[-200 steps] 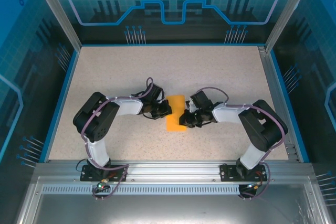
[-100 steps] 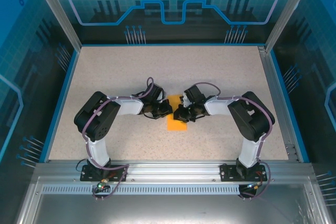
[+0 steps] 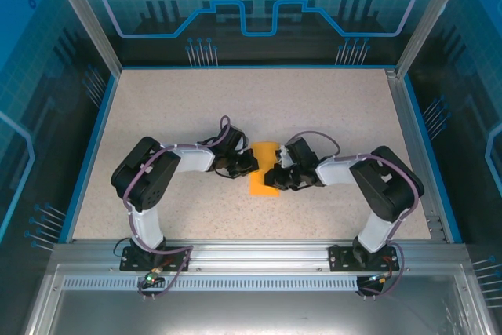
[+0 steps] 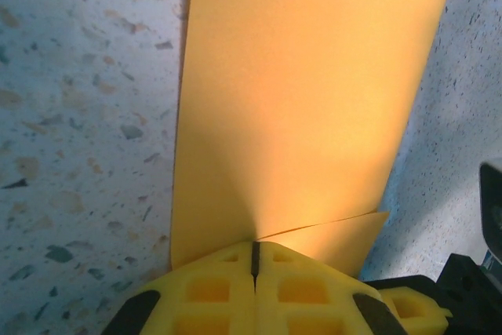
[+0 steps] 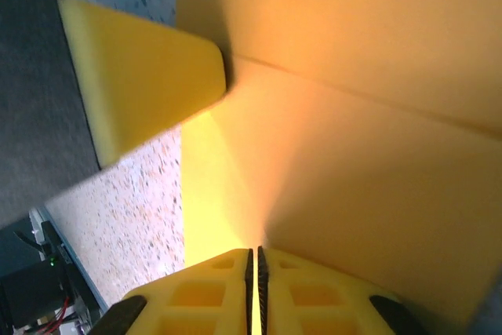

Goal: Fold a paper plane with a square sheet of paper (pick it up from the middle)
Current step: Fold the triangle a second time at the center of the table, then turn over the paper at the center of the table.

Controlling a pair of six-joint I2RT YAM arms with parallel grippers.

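Square sheet of paper (image 4: pixel 298 115): smooth matt paper. Table (image 3: pixel 172 107): matt, speckled stone-look. Left pincer fingers (image 4: pixel 204 296): moulded matt plastic.

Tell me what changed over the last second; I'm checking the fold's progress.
The right pincer swung left over the paper, then drew back right, slightly open at its edge. The left pincer stayed shut on the opposite edge; the paper lay still.

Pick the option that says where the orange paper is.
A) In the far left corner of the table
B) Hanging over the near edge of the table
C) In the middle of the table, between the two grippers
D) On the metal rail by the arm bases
C: the top view has the paper lying mid-table, with the left gripper at its left edge and the right gripper at its right edge.
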